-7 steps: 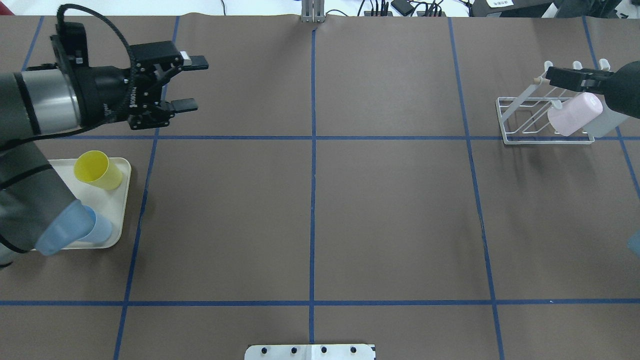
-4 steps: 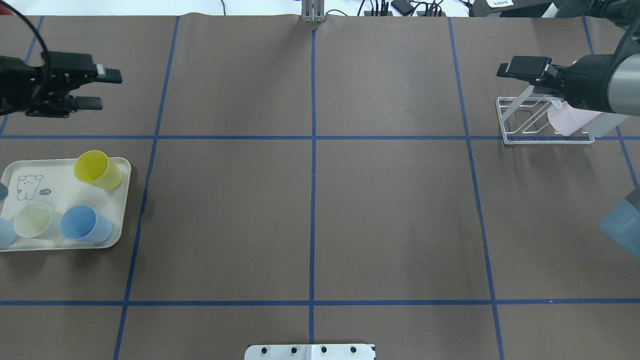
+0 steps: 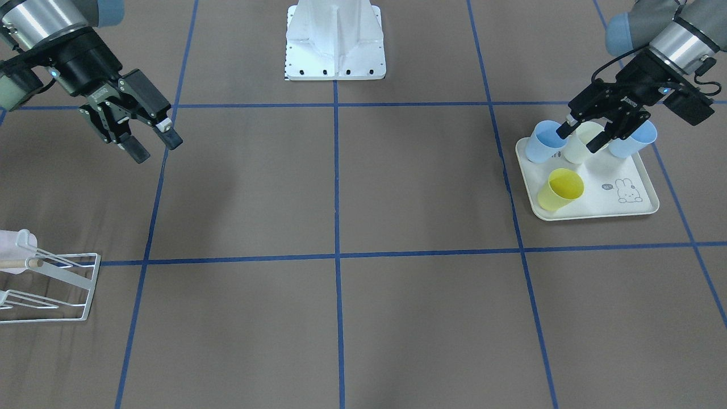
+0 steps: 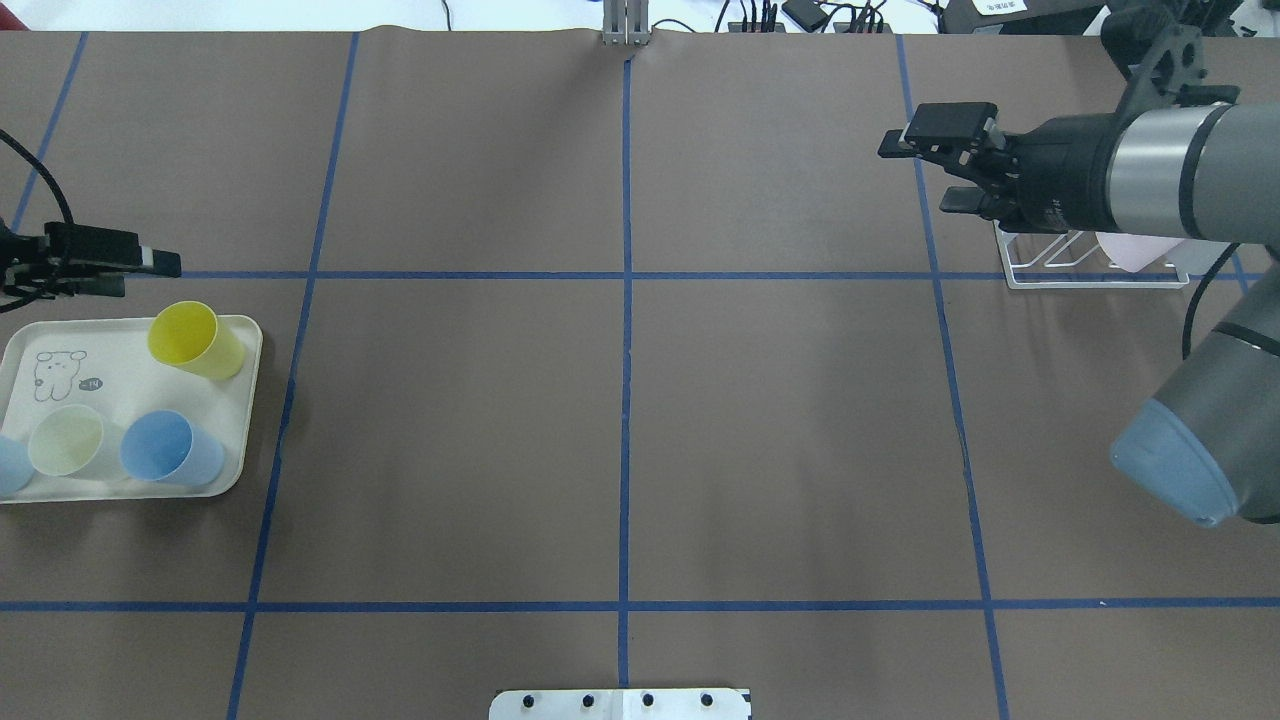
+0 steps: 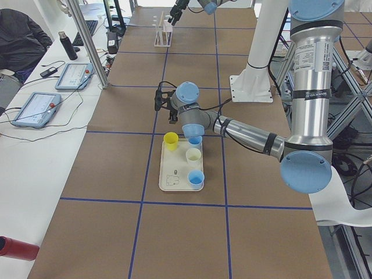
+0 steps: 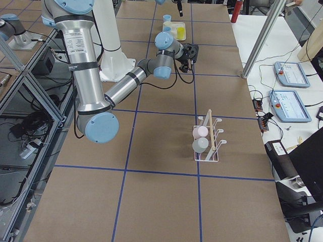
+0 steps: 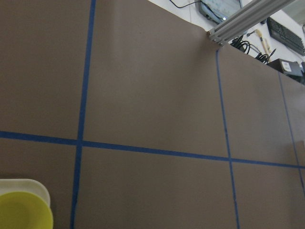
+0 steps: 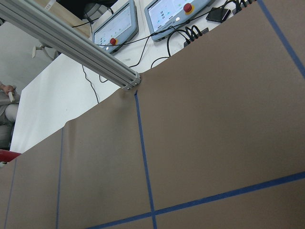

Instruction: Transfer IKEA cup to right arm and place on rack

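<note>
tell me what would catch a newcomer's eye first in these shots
The cream rabbit-print tray at the robot's left end, with a bright yellow cup among three paler ones, stands out first; the left gripper hangs open near it. At the opposite end a white wire rack holds a pink cup, with the right gripper open and empty, apart from it.

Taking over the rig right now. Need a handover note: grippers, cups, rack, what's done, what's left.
Left gripper: open, empty, raised near the cream rabbit-print tray.
Right gripper: open, empty, in the air, clear of the white wire rack.
Done: pink plastic cup and pale translucent cup are on the rack.
On the tray: yellow cup, pale green cup, light-blue cup, second light-blue cup.
Left: no cup is gripped yet. Pick one with the left gripper, hand it to the right, rack it.
</note>
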Robot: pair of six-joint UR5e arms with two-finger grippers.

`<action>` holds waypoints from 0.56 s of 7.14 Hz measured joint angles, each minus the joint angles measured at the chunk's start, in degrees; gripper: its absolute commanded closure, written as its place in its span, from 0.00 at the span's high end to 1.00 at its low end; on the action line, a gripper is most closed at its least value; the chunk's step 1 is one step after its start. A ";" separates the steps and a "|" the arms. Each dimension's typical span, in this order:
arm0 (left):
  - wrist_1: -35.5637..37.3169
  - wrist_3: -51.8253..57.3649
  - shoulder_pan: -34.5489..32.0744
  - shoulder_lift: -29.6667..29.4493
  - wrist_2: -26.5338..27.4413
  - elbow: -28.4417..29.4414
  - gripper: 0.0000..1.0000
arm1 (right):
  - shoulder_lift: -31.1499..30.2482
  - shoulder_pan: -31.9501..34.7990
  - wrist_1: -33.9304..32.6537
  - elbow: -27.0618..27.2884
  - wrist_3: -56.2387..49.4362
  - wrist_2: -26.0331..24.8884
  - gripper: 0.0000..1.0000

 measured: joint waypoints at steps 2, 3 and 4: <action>13.22 12.27 2.07 -0.40 2.37 -0.32 1.00 | 2.16 -1.97 0.44 -1.36 3.15 -1.09 1.00; 18.43 18.02 2.36 -0.96 3.77 -0.23 1.00 | 2.68 -2.43 1.89 -2.54 3.75 -1.43 1.00; 21.19 22.05 2.47 -1.29 4.41 0.37 1.00 | 2.89 -2.63 3.93 -3.84 4.04 -1.63 1.00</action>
